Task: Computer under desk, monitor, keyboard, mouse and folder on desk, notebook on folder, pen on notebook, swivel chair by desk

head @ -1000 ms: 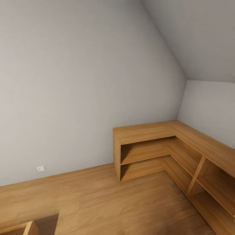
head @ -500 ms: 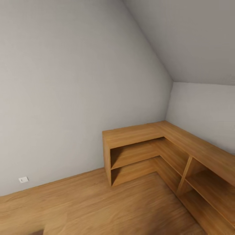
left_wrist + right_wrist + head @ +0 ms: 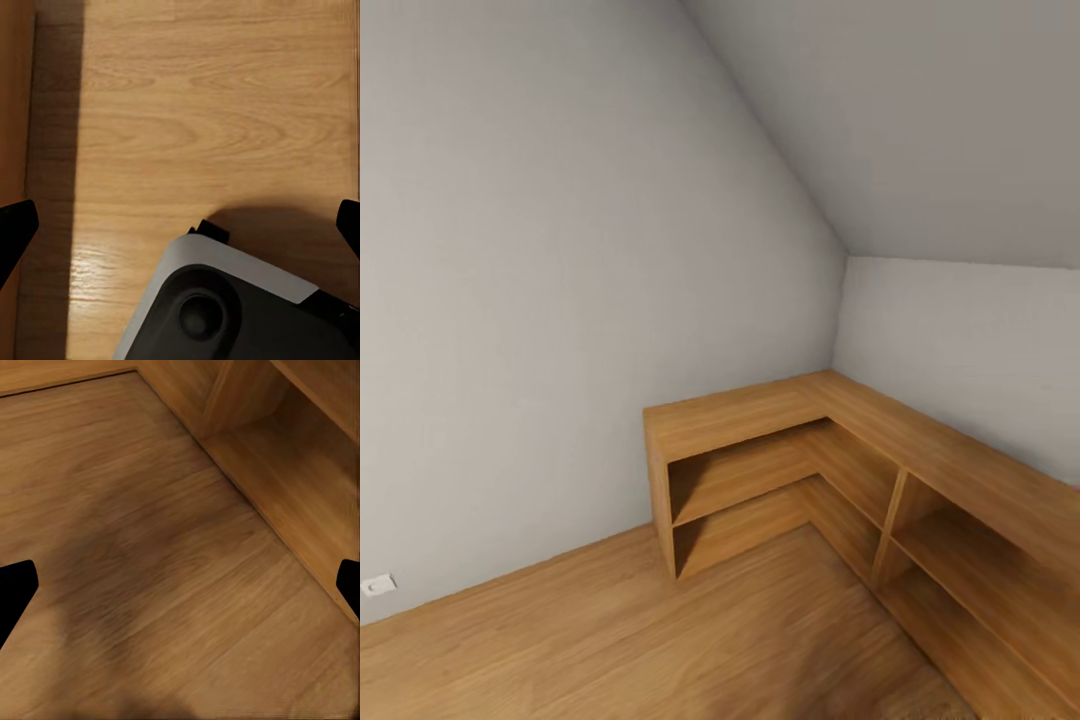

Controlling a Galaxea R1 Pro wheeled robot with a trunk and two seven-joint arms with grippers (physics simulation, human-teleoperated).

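I face a corner of the bedroom, with a grey wall (image 3: 560, 300) under a sloped ceiling (image 3: 920, 120) and a light wood plank floor (image 3: 660, 640). In the left wrist view my left gripper (image 3: 181, 225) is open over the floor, its dark fingertips (image 3: 15, 229) far apart with nothing between them. My right gripper (image 3: 182, 585) is open too, with only floor planks between its fingertips (image 3: 15, 585). None of the desk, computer, monitor, keyboard, mouse, folder, notebook, pen or swivel chair is in view.
A low L-shaped light-wood cabinet (image 3: 760, 415) with open shelves fills the corner and runs along the right wall. The right wrist view has its lower shelf (image 3: 300, 472) close by. A white wall socket (image 3: 377, 585) sits low at the left. My grey base (image 3: 225, 300) is below the left gripper.
The whole head view has shifted left, so the camera has turned right. The cabinet now sits further left, and the wooden piece at the lower left has left the picture.
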